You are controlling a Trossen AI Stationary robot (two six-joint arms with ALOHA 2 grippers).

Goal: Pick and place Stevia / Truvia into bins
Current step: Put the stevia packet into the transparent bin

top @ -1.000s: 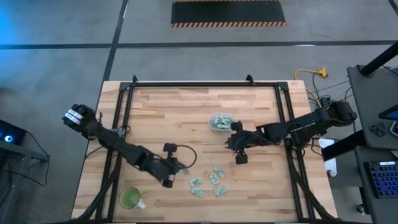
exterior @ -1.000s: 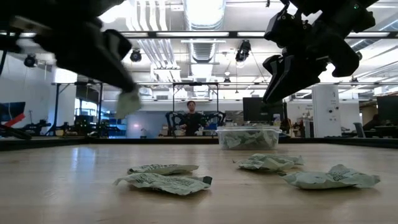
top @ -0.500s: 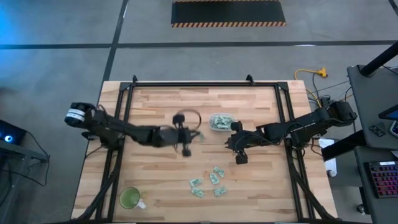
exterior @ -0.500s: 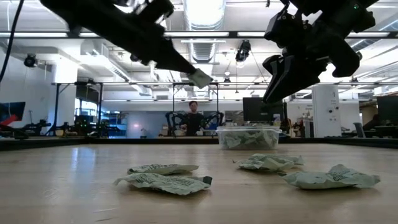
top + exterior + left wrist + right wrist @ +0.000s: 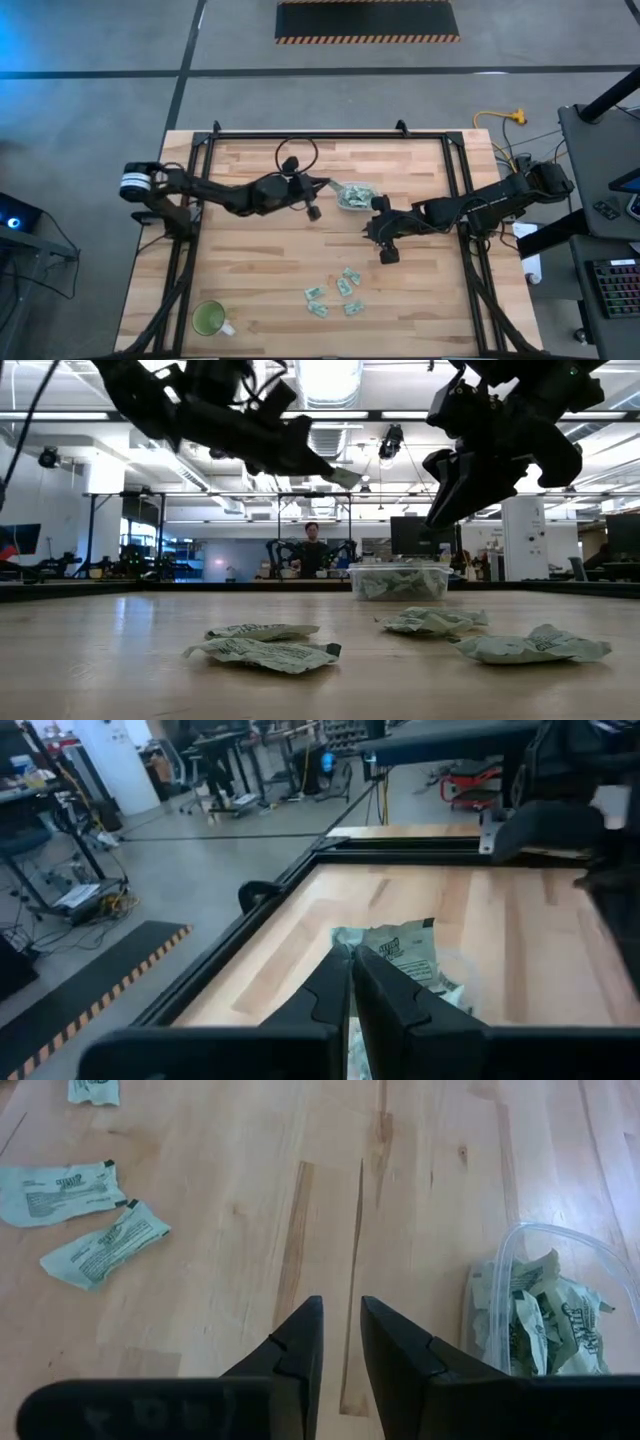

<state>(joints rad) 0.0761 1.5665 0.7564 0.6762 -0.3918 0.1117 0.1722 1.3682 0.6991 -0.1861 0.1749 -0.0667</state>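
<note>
The left gripper (image 5: 322, 186) is clamped tight on one pale green and white paper sachet (image 5: 400, 952), held in the air just beside the small clear plastic round-cornered tub (image 5: 355, 196). From the left wrist, the held sachet juts forward past the fingertips (image 5: 345, 970) with its long axis running out along them, toward the tub below; the high view shows it only as a pale sliver.

The right gripper (image 5: 386, 252) hovers near the tub on its other side, jaws a narrow gap apart with nothing between them. Its wrist view shows crumpled sachets (image 5: 540, 1315) piled in the tub. The low view shows more loose sachets (image 5: 262, 643) lying flat on the wooden table (image 5: 260, 250), nearer the camera than the tub.
</note>
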